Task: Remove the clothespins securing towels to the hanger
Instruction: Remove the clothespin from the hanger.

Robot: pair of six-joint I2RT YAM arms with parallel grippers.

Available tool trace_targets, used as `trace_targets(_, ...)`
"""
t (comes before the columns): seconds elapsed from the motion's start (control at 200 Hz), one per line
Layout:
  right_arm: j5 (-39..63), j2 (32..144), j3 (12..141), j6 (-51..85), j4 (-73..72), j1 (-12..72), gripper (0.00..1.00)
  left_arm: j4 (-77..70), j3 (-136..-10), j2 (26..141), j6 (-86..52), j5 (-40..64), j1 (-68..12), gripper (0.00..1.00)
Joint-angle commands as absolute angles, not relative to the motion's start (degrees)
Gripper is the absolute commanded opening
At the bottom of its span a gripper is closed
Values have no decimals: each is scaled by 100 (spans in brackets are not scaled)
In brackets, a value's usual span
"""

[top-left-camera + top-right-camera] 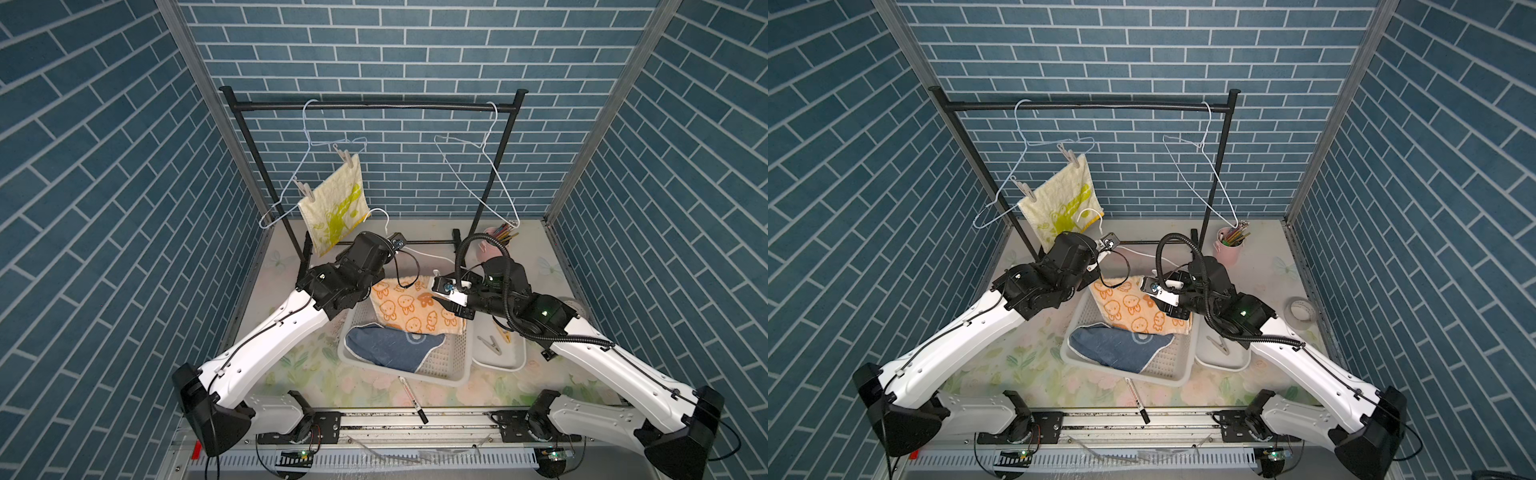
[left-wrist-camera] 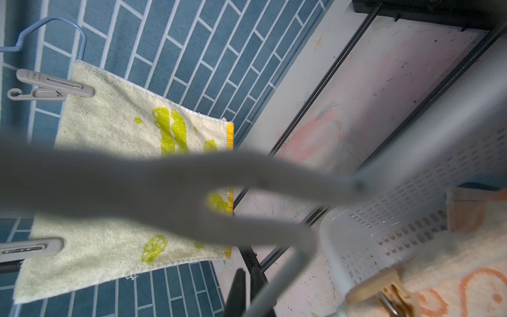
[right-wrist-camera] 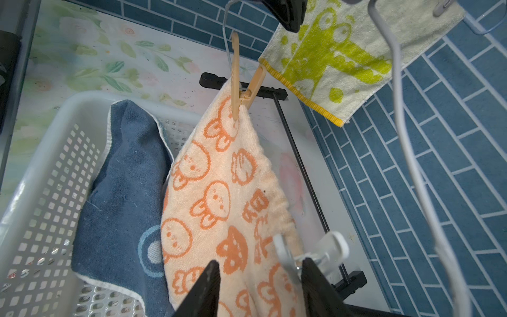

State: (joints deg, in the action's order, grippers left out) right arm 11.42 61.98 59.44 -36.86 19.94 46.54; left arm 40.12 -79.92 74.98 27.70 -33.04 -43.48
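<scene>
Above basket rim [image 3: 90, 94], right jaws apart beside white clothespin [image 3: 333, 244]; left jaws together.

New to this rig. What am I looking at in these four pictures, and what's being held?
Two robot arms on a table, each ending in a two-fingered pincer. Two pictures look down from overhead; two come from wrist cameras. At the back, a rack with a yellow towel pinned to a hanger. On the table: a basket holding a blue towel, a tray of loose clothespins, a marker, a cup of pencils. The left pincer is shut, apparently holding a second hanger; an orange towel hangs from it by a tan clothespin and a white clothespin. The right pincer stands open beside the white one.
</scene>
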Motion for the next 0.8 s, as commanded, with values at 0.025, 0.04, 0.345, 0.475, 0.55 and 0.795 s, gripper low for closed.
trace_targets(0.025,1241,5983,5942,-3756,2323,4649,49,3974,-8171,7517,2763,-3333,-4377,0)
trace_targets(0.04,1222,5980,5953,-3771,2345,4649,49,3968,-8169,7523,2770,-3324,-4381,0)
trace_targets(0.345,-132,5897,5957,-3685,1847,4749,64,3784,-8049,7475,2928,-3322,-4377,0)
trace_targets(0.475,-502,5944,5687,-3470,1155,4858,68,3799,-8053,7481,2918,-3313,-4377,0)
trace_targets(0.55,-535,6032,5653,-3335,962,4908,69,3815,-8072,7496,2918,-3306,-4377,0)
trace_targets(0.795,-416,6353,5675,-3142,607,4963,70,3819,-8073,7488,2896,-3279,-4377,0)
